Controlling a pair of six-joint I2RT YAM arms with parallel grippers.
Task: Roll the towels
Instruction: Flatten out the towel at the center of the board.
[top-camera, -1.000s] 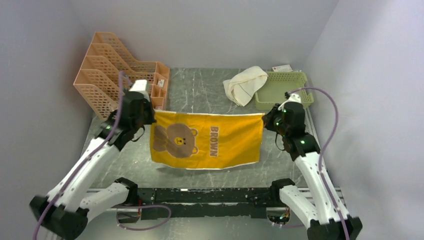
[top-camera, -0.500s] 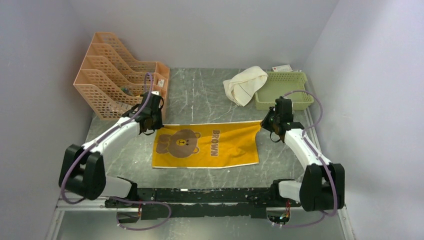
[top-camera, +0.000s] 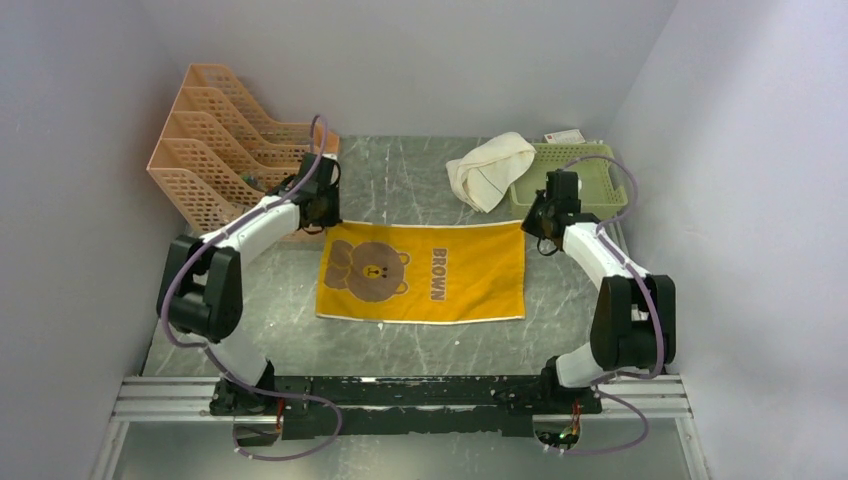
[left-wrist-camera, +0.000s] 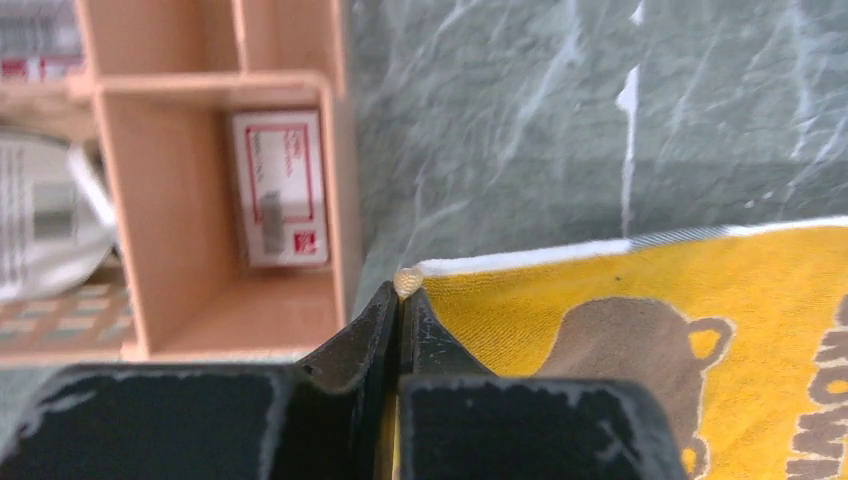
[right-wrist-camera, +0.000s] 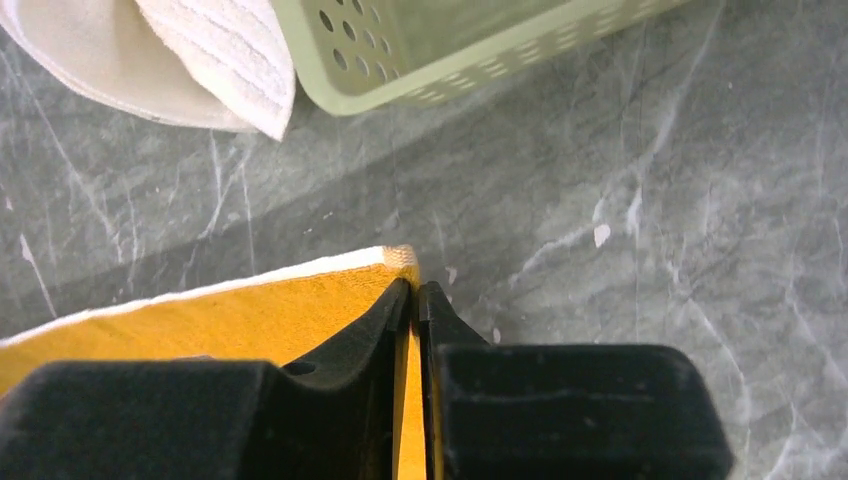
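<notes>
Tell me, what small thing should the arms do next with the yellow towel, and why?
Probably let go: the yellow towel is spread out with its far edge still held off the table, while the left tool and right tool each pinch a far corner. Releasing frees them to begin rolling.

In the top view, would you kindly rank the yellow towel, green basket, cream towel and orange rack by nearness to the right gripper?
1. Yellow towel: its far right corner is pinched in the right gripper.
2. Green basket: just behind.
3. Cream towel: behind, leftward.
4. Orange rack: far left.
</notes>
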